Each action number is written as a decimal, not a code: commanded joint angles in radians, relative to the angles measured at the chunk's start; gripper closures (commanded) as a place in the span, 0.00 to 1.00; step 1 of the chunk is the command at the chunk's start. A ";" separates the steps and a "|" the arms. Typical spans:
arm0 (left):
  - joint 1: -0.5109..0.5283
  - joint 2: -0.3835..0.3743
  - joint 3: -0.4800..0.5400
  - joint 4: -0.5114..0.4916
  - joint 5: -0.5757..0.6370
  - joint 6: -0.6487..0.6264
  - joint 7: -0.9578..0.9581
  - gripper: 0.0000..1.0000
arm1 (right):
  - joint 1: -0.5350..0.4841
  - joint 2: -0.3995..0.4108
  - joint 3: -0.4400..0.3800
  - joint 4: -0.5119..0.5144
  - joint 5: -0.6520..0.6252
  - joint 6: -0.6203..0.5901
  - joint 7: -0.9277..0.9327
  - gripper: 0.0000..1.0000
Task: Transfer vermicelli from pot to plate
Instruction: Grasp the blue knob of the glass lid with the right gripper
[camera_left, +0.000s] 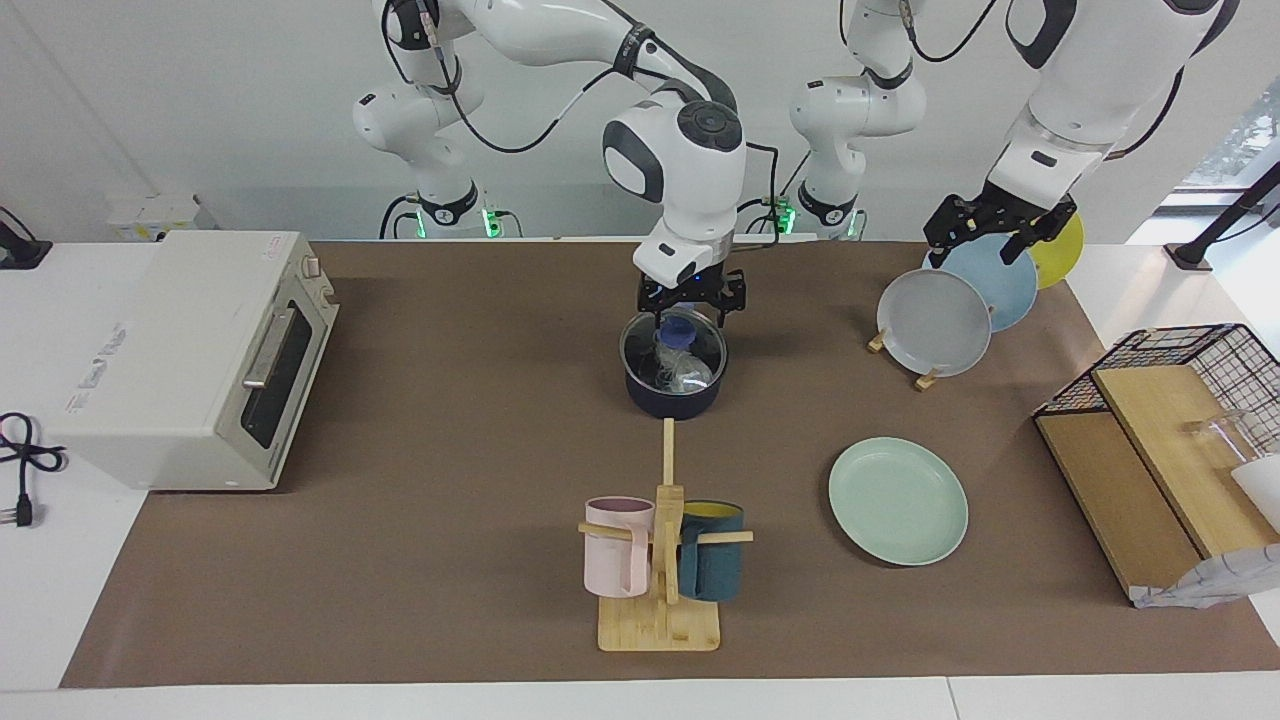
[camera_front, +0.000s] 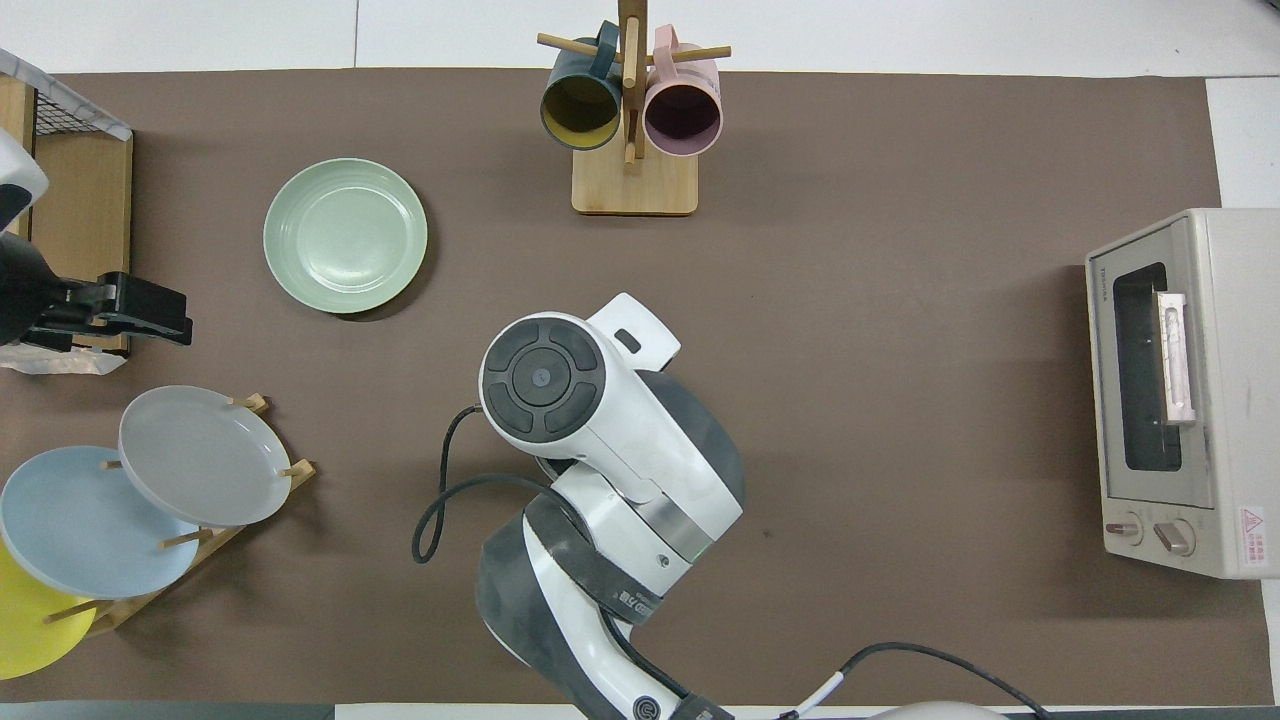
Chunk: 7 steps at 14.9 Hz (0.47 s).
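The dark navy pot (camera_left: 675, 395) stands mid-table, near the robots, with a clear glass lid (camera_left: 640, 352) on it. The vermicelli (camera_left: 692, 373) shows through the lid as a pale clump inside the pot. My right gripper (camera_left: 690, 312) is down at the lid's blue knob (camera_left: 680, 328). In the overhead view the right arm hides the pot, lid and gripper. The pot's handle is hidden. The mint-green plate (camera_left: 898, 500) (camera_front: 345, 235) lies bare, farther from the robots, toward the left arm's end. My left gripper (camera_left: 1000, 228) (camera_front: 170, 312) waits up beside the plate rack.
A plate rack (camera_left: 925, 378) holds a grey plate (camera_left: 933, 322), a light blue plate (camera_left: 1000, 280) and a yellow one. A wooden mug stand (camera_left: 660, 625) with two mugs stands farther out than the pot. A toaster oven (camera_left: 190, 360) and a wire basket (camera_left: 1190, 400) sit at the table's ends.
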 joint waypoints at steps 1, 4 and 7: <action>-0.008 -0.008 0.006 -0.002 0.024 -0.003 -0.002 0.00 | 0.016 -0.060 0.001 -0.107 -0.020 0.077 -0.014 0.00; -0.008 -0.008 0.006 -0.002 0.024 -0.003 -0.002 0.00 | 0.016 -0.067 0.001 -0.130 -0.020 0.084 -0.025 0.00; -0.008 -0.008 0.006 -0.002 0.024 -0.003 -0.002 0.00 | 0.016 -0.072 0.001 -0.138 -0.021 0.081 -0.054 0.16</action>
